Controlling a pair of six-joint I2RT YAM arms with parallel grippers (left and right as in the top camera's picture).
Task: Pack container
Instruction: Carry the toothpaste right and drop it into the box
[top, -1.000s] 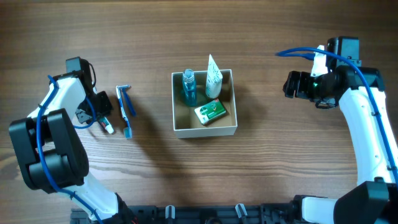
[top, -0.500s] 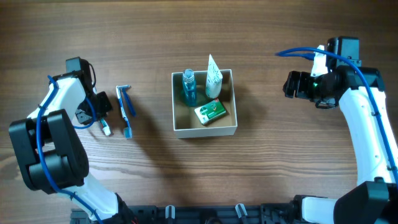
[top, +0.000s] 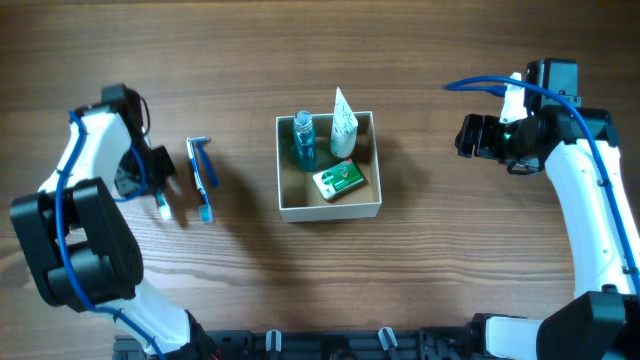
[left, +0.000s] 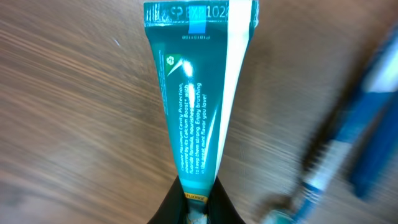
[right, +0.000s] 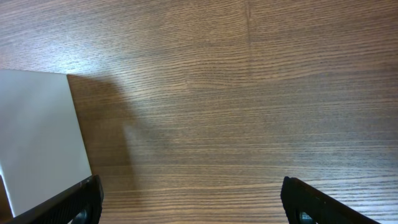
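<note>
Overhead: my left gripper (top: 150, 182) is clenched on the teal-and-white plastic toothpaste tube (top: 163, 205) at its cap end, ready to carry. The square white cardboard container (top: 330, 211) is well off to the side of those fingers.
Left wrist: the toothpaste tube points straight ahead, pinched.
Right wrist: my right gripper (right: 193, 198) is spread, empty and parked, with the container just beside one finger.

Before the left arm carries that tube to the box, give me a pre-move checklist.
1. Grip: left gripper shut on the toothpaste tube, pinched at the cap end: ok.
2. Tube lifted off the table: ok.
3. Free floor in the container: ok, front-left corner bare.
4. Path clear: not ok, razor and toothbrush lie between tube and container.
5. Other arm: right gripper open, apart from the container: ok.
</note>
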